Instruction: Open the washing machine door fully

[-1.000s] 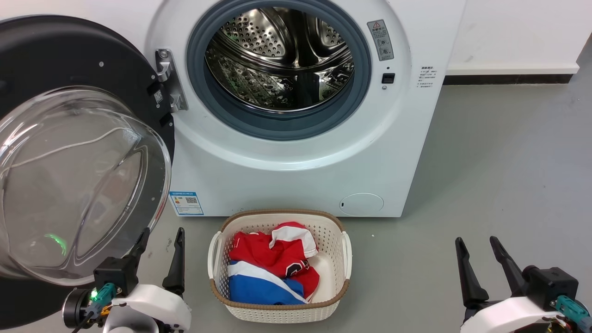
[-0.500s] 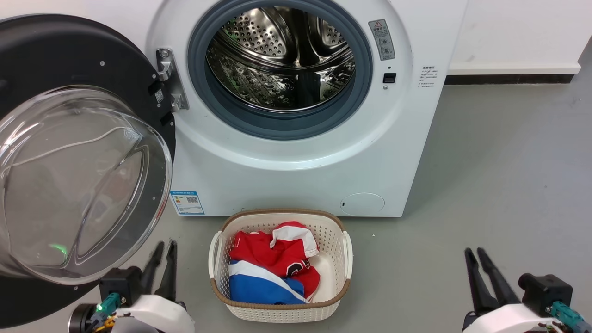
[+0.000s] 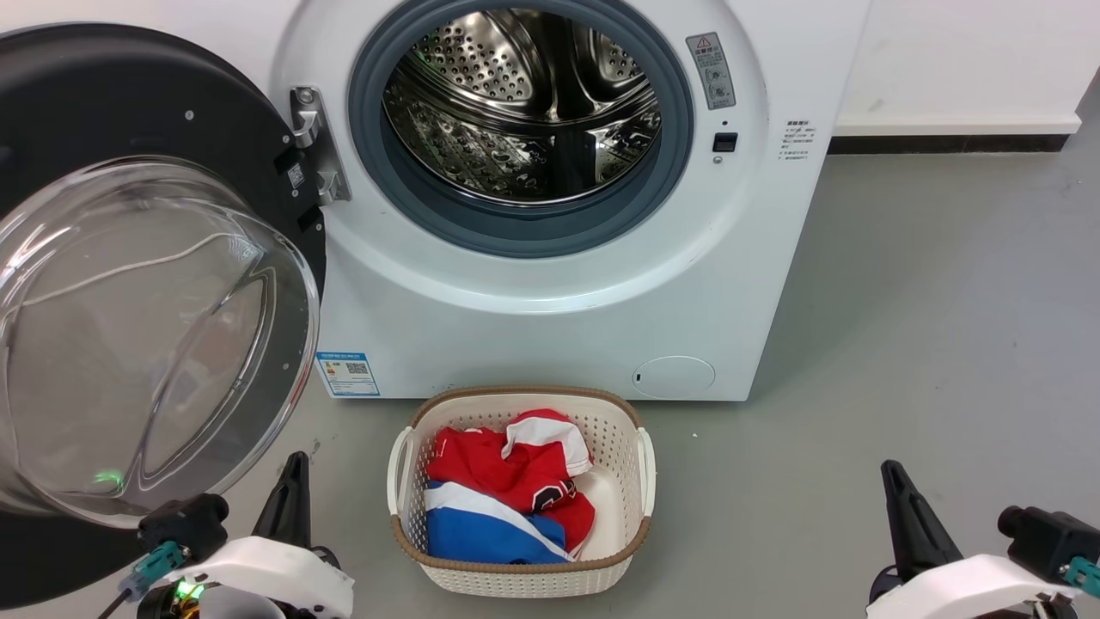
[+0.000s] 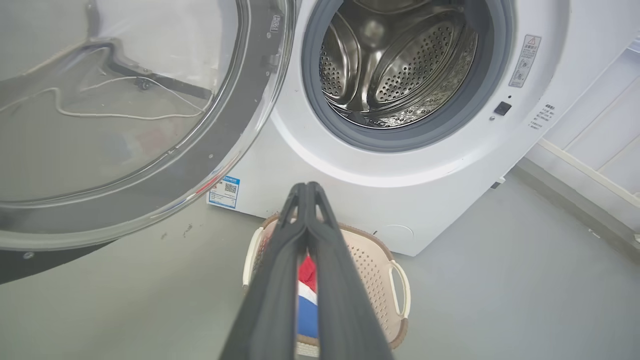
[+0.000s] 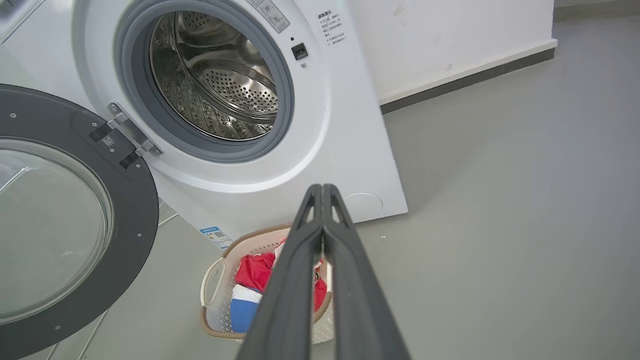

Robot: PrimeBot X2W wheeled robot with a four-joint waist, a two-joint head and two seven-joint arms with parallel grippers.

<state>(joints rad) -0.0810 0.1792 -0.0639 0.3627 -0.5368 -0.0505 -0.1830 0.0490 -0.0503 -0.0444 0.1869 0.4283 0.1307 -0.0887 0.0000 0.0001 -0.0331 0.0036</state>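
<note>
Hanging on its metal hinge (image 3: 314, 146), the washing machine door (image 3: 129, 94) is seen wide open at 9 o'clock of the drum opening in the head view, with its inner side turned to the camera. Its glossy black ring is swung clear of the white washing machine (image 3: 559, 318), and the clear glass bowl (image 3: 146, 344) in its centre is bulged toward the viewer. The steel drum (image 3: 524, 94) is exposed at 12 o'clock and is framed by a grey rubber seal (image 3: 378, 202).

A white perforated laundry basket (image 3: 516, 580) with a brown rim is stood on the grey floor (image 3: 902, 327) at 6 o'clock, just in front of the machine. A red and white garment (image 3: 507, 468) is laid in it over a blue one (image 3: 481, 537).

The left gripper (image 3: 296, 460) is found at 7 o'clock, under the lower edge of the glass bowl and beside the basket, apart from both. In the left wrist view its two dark fingers (image 4: 275, 290) are brought together until the tips touch, and nothing is held. The right gripper (image 3: 889, 468) is placed at 5 o'clock over the floor, well apart from the basket and the machine. In the right wrist view its fingers (image 5: 292, 290) are likewise joined at the tips and are empty.

A blue label (image 3: 348, 374) is stuck low on the machine front, and a round cover (image 3: 673, 376) is set near its lower right corner.
</note>
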